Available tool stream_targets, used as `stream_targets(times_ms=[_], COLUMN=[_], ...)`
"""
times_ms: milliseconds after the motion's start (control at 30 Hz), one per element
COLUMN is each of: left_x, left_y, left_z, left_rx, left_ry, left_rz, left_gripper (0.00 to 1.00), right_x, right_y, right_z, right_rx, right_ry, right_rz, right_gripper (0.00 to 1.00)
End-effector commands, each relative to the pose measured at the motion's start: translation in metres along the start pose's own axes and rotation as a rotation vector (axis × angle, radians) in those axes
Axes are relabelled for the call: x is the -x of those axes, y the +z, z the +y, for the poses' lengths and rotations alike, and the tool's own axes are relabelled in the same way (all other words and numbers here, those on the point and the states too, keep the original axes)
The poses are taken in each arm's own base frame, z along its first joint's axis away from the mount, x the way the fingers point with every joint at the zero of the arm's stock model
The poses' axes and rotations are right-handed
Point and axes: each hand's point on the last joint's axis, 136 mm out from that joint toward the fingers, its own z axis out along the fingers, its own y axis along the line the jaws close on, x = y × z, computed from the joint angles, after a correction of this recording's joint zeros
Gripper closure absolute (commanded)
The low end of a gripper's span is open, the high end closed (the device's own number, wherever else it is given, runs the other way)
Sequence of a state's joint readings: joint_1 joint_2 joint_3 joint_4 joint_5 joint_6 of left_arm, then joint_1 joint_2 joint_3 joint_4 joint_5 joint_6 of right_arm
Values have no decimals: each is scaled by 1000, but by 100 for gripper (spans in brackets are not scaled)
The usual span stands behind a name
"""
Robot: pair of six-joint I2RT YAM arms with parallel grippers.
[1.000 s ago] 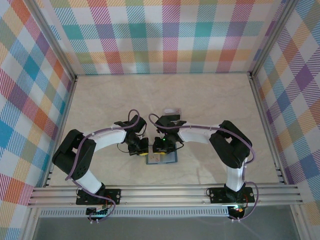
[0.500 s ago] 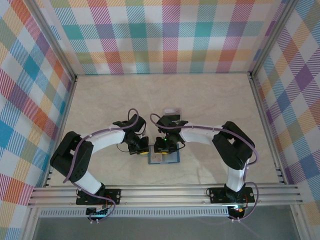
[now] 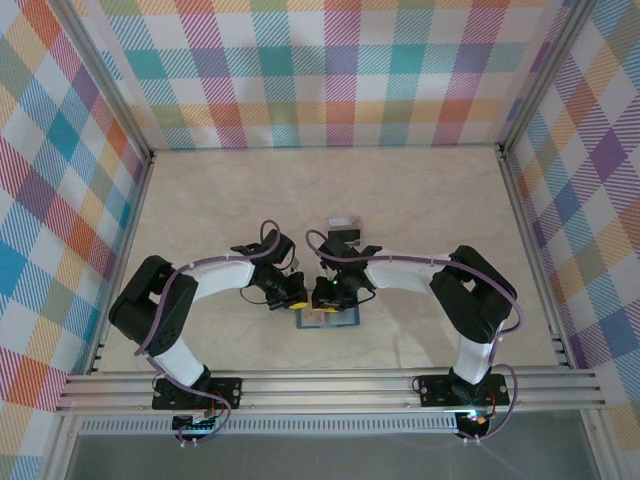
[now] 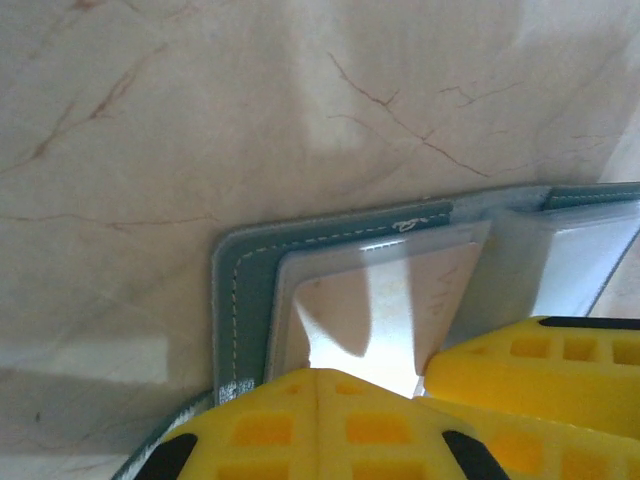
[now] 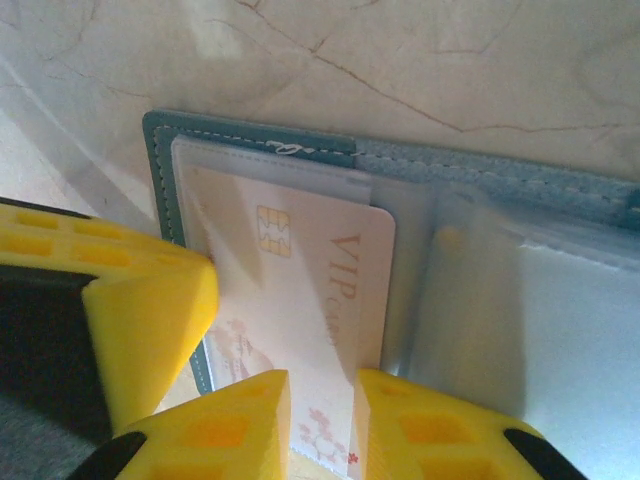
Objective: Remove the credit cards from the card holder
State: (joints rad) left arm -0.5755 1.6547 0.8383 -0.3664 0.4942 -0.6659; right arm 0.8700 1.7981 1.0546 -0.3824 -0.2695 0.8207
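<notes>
The black-and-white left arm (image 3: 215, 275) rises from its base at the bench's (image 3: 420, 200) near edge. Its elbow is thrown out to the left and its forearm reaches inward toward the middle of the bench. The black-and-white right arm (image 3: 400, 272) mirrors it, elbow out to the right and forearm reaching left. Both wrists tip downward, nearly meeting well back from the near edge.

The yellow plastic two-finger left claw (image 4: 315, 385) has its fingers pressed together with only a seam between them. The yellow plastic two-finger right claw (image 5: 320, 400) points down with its fingers a narrow gap apart. The two claws sit just beside each other, the left claw's (image 5: 140, 300) finger close against the right one's side.
</notes>
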Motion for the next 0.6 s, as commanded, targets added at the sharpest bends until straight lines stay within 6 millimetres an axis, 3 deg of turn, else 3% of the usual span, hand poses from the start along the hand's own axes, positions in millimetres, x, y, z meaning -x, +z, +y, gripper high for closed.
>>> stream_targets(times_ms=[0,267,567], left_x=[-8,-11,-11], left_y=[8,3,-5], left_z=[11,37,44], left_rx=[38,176,232], left_ry=[-16,-1,23], left_rz=[40,32,24], left_gripper=[99,99,99], right_x=[0,-2,-2], right_y=[4,6,-4], right_z=[-7,-25,-38], right_rx=[-23,-106,-196], right_ry=[12,14,-4], right_rz=[5,5,-9], right_gripper=[75,75,76])
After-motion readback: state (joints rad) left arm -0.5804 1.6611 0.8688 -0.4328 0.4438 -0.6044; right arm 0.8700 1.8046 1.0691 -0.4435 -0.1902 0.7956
